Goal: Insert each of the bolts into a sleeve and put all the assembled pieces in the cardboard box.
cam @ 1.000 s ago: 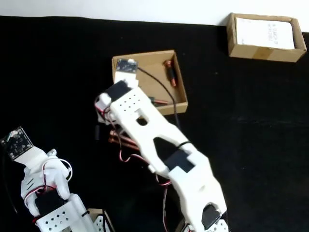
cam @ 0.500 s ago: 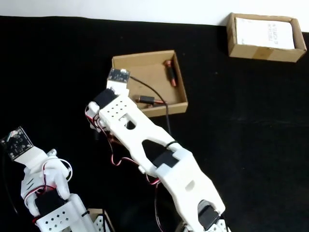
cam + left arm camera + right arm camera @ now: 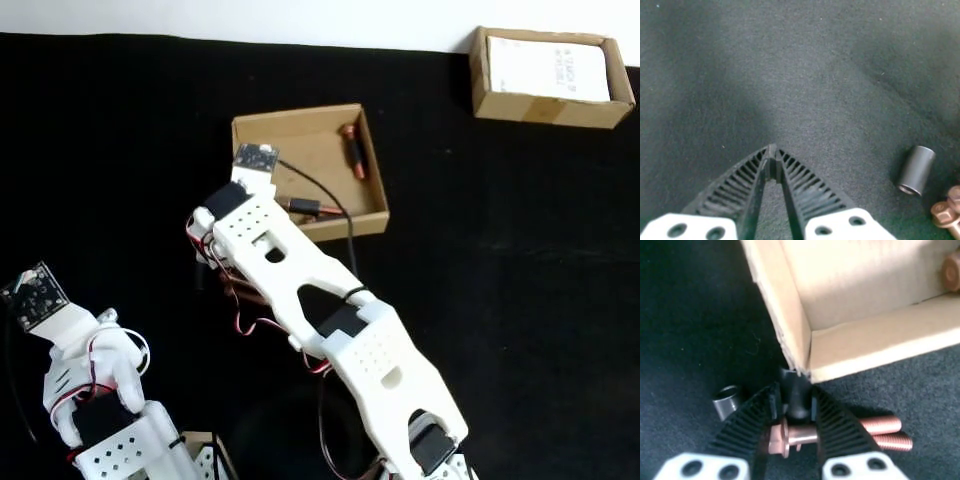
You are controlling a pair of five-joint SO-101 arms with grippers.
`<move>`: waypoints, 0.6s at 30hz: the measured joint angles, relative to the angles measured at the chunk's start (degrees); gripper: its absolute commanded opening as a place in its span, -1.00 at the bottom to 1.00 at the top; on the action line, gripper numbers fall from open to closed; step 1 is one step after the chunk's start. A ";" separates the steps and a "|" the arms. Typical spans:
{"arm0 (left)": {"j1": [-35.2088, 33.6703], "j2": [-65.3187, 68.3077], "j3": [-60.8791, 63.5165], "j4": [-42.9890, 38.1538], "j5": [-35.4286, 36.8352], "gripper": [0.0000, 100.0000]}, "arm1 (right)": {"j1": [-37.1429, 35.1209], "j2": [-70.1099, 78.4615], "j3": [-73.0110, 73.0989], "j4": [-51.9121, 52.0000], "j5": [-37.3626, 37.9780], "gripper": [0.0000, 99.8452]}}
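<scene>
The cardboard box [image 3: 300,120] holds two assembled pieces, one at its back right [image 3: 352,150] and one near its front wall [image 3: 305,208]. My right gripper [image 3: 794,407] is just outside the box's front left corner [image 3: 795,347], its fingers pressed against a black sleeve [image 3: 794,395] on both sides. Two copper bolts [image 3: 880,432] lie under it, and a second black sleeve [image 3: 727,400] rests beside it. My left gripper [image 3: 772,152] is shut and empty over bare black cloth. A black sleeve [image 3: 916,170] and copper bolt heads [image 3: 947,215] lie off to its side.
The right arm [image 3: 330,310] stretches from the table's front to the box corner and hides the parts beneath it. The left arm [image 3: 90,390] stays at the front left. Another cardboard box [image 3: 485,90] with a white sheet stands at the back right.
The right arm has moved down and slightly left by the box's front left corner. The left arm has not moved.
</scene>
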State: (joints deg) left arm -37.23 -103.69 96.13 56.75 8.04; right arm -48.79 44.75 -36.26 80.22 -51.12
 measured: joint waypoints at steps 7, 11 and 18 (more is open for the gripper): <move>0.00 0.00 0.00 0.00 0.00 -0.98 | 0.26 0.00 0.00 0.18 0.00 -0.99; 0.00 0.00 0.00 0.00 0.00 -0.98 | 1.49 0.09 -2.37 1.14 3.16 -0.99; 0.26 0.00 0.00 -0.62 4.22 -0.98 | 2.55 -3.16 -14.15 7.38 10.02 -0.99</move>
State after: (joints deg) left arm -36.97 -103.69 96.13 56.13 12.26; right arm -46.24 41.58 -50.42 87.60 -41.10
